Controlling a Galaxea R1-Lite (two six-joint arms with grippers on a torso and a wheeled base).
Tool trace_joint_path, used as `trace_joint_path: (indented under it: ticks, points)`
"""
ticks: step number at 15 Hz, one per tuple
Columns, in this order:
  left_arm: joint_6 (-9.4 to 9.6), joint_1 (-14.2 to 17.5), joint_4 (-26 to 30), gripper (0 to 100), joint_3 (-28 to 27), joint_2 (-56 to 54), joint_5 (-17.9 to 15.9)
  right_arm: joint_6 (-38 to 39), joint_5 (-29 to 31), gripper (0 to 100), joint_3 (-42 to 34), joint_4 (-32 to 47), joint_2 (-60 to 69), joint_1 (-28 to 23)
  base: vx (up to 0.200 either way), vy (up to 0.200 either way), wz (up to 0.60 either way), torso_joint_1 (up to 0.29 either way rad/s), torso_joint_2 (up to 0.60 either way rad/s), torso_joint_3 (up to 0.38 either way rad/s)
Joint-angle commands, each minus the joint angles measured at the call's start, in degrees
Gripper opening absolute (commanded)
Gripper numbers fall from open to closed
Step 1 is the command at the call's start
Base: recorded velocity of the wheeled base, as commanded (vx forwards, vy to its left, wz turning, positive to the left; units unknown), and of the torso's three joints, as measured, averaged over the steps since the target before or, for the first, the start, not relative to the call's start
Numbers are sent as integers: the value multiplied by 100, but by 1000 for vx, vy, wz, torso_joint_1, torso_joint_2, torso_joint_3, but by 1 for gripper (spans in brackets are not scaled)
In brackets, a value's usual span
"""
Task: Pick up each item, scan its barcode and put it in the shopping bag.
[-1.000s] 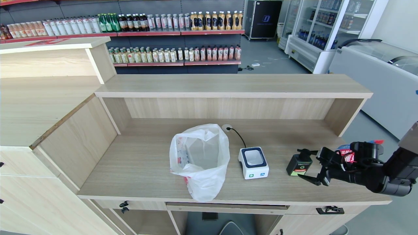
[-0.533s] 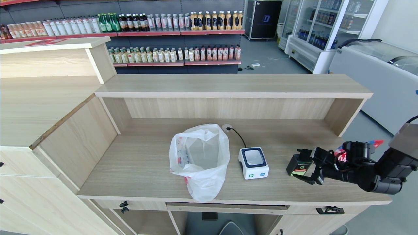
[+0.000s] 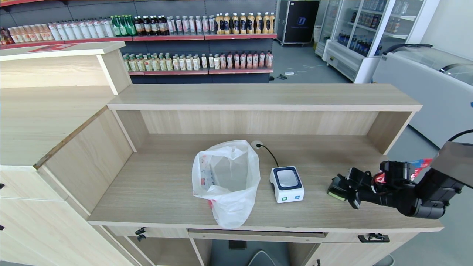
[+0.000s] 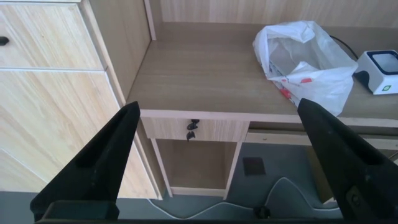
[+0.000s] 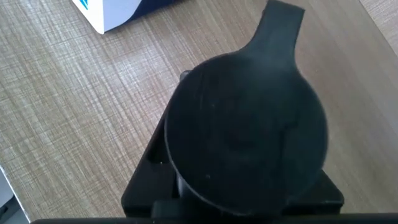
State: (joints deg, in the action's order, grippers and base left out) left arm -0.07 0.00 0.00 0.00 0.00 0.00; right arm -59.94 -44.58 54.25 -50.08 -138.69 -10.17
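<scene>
At the far left, your left gripper hangs beside the end of the counter, higher than its top. Its jaws are wide open and hold nothing.

Near the middle of the counter stands the white shopping bag with its mouth open upward. A pale shape shows inside it, perhaps an item that is already packed, but this I cannot say for sure.

Just to the right of the bag is the scanner, with its window facing up and its cable running to a hole at the back. Nothing is over it.

Further right, well apart from the scanner, is the black pump bottle on the counter. Your right gripper is directly at it, and the right wrist view looks onto the pump head. Whether the gripper has closed on the bottle, I cannot tell.

Behind the right arm a red packet lies near the counter's end.

In my judgement the work is partly done: the bottle is not yet scanned or bagged, and the packet comes after it.
</scene>
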Motion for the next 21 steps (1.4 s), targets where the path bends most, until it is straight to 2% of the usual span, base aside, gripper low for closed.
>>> trace_joint_path:
  ticks: [1, 3, 5, 8, 10, 12, 13, 14, 16, 17, 20, 21]
  points:
    - [-1, 0, 0, 100, 0, 0, 0, 0, 2, 0, -2, -2, 35, -3, 0, 0, 0, 0, 0, 0]
    - [-1, 0, 0, 100, 0, 0, 0, 44, 11, 0, -28, 24, 281, -47, 0, 0, 0, 0, 0, 0]
    - [-1, 0, 0, 100, 0, 0, 0, 422, 11, 0, -55, 16, 861, -337, 0, 0, 0, 0, 0, 0]
    - [-1, 0, 0, 100, 0, 0, 0, 1714, 2, 0, -248, 60, 2022, -600, 0, 0, 0, 0, 0, 0]
    - [-1, 0, 0, 100, 0, 0, 0, 2742, 11, 0, -1013, 60, 3648, -513, 0, 0, 0, 0, 0, 0]
    - [-1, 0, 0, 100, 0, 0, 0, 2725, -7, 0, -1593, 16, 4887, -398, 0, 0, 0, 0, 0, 0]
    - [-1, 0, 0, 100, 0, 0, 0, 2707, -7, 0, -1619, 16, 4957, -381, 0, 0, 0, 0, 0, 0]
    - [-1, 0, 0, 100, 0, 0, 0, 1916, 37, 0, -1927, 42, 5608, -346, 0, 0, 0, 0, 0, 0]
    - [-1, 0, 0, 100, 0, 0, 0, 703, -7, 0, -2208, 51, 5924, -337, 0, 0, 0, 0, 0, 0]
    - [-1, 0, 0, 100, 0, 0, 0, -272, -24, 0, -2305, 68, 6100, -267, 0, 0, 0, 0, 0, 0]
    - [-1, 0, 0, 100, 0, 0, 0, -1942, -437, 0, -2384, 376, 6249, 735, 0, 0, 0, 0, 0, 0]
    - [-1, 0, 0, 100, 0, 0, 0, -2663, -429, 0, -2384, 429, 6311, 902, 0, 0, 0, 0, 0, 0]
